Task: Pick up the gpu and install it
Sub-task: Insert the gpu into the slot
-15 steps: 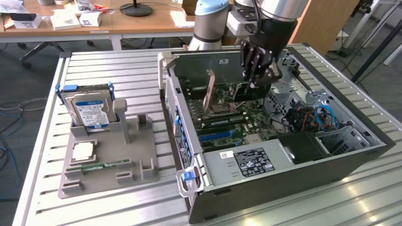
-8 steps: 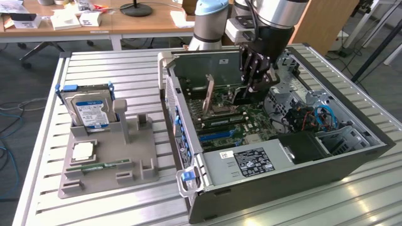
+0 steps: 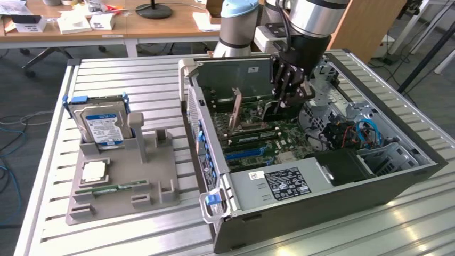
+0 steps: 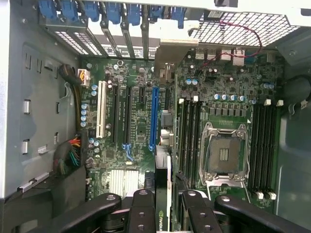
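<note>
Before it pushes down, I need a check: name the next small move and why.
Probably nudge the gpu sideways until it sits over the blue slot. The gripper holds the card edge-on above the motherboard, and its edge appears to lie beside that slot, not on it; the angle makes this uncertain.

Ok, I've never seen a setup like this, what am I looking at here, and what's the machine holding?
It is a robot arm with a gripper. One picture comes from a camera off the arm; the other from a camera on its wrist, looking into an open computer case at its circuit board. The case lies on a slatted metal table. Beside it, a grey holder carries a hard drive, a processor chip and a memory stick. The gripper holds a graphics card inside the case.
</note>
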